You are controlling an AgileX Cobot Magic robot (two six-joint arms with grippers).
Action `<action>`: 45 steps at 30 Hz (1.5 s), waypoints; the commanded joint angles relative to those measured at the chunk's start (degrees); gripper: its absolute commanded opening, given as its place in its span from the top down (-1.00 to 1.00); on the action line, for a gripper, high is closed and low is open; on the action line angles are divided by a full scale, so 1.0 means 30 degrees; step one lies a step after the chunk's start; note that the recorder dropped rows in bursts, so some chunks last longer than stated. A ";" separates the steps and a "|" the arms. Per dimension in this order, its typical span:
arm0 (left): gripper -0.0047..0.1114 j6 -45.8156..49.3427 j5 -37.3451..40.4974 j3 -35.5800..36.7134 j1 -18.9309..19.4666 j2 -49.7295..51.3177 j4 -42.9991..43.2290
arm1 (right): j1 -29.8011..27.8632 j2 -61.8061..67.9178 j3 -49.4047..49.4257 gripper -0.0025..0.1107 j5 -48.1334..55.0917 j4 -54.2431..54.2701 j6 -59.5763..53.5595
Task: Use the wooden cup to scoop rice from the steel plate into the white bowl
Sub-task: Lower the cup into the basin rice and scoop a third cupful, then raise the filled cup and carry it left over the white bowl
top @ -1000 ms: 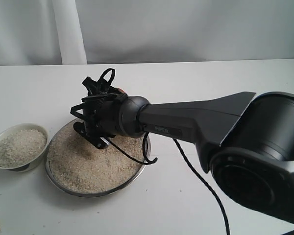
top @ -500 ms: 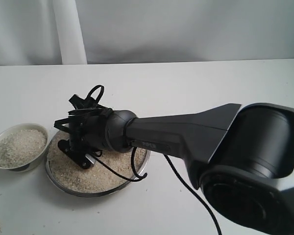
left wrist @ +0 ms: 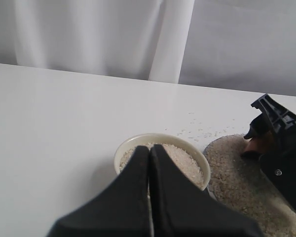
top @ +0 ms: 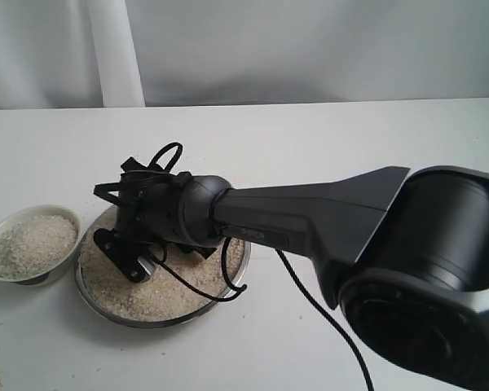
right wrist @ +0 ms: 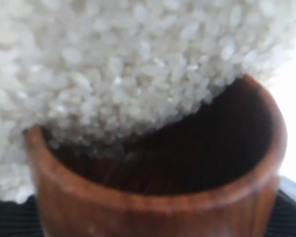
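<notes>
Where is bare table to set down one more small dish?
Free: the table between the steel plate and the curtain, and in front of the plate. Crowded: the white bowl beside the plate, the right gripper with the wooden cup over its rice.

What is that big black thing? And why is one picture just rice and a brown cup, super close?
It is a robot with two arms, each ending in a pincher called a gripper. The wide picture comes from a camera off the arms: the right arm reaches across a white table to a steel plate full of rice. The other two pictures come from small cameras on the wrists. One shows the left gripper, shut and empty, pointing toward the white bowl, which has rice in it. The other looks straight into the wooden cup, which the right gripper holds, with rice at its mouth.
</notes>
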 commanded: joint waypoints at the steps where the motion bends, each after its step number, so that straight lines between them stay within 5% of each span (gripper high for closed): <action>1: 0.92 -0.0082 -0.0137 0.0036 -0.0031 0.0004 -0.0015 | -0.0096 -0.0152 0.0239 0.96 -0.0541 0.3715 -0.0529; 22: 0.92 -0.0082 -0.0137 0.0036 -0.0031 0.0004 -0.0015 | -0.0748 -0.0487 0.0239 0.96 -0.0373 1.1031 -0.4403; 32: 0.92 -0.0082 -0.0137 0.0036 -0.0031 0.0004 -0.0015 | -0.2210 -0.0487 0.0239 0.96 -0.0344 1.9306 -0.8580; 45: 0.92 -0.0082 -0.0137 0.0036 -0.0031 0.0004 -0.0015 | -0.3197 -0.0487 0.0239 0.96 0.0093 2.3733 -1.0180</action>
